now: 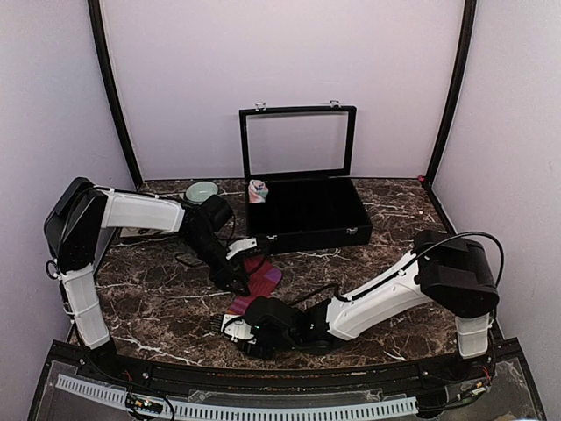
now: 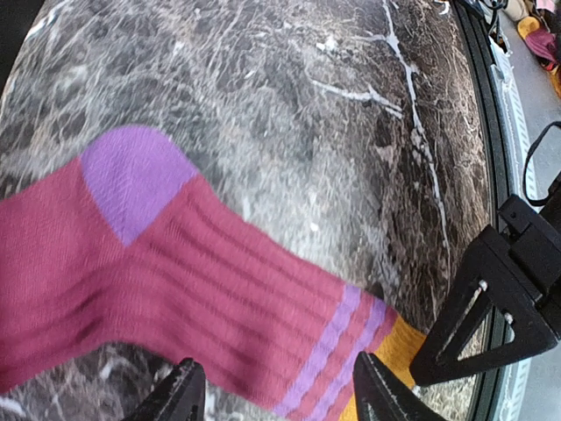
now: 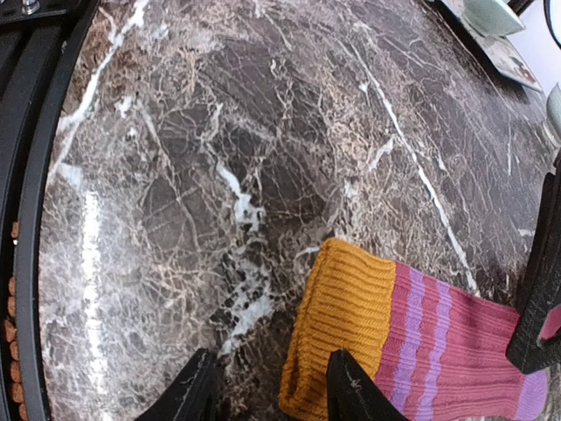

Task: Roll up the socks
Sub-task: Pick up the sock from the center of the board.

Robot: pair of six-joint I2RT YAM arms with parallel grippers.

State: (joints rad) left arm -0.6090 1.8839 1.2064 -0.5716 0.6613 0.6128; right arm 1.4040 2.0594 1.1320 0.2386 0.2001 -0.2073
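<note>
Nothing rolled yet: maroon sock lies flat before the black case; pink sock sits at the case's left corner; left fingers and right fingers stand apart, gripping nothing.

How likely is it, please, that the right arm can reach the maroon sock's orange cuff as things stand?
Very likely yes: the right pincer hangs over the orange cuff of the maroon sock, the cuff's end between the open jaws, and nothing blocks it.

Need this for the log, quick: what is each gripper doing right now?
Left gripper: open, straddling the maroon sock.
Right gripper: open, over the sock's orange cuff.
</note>
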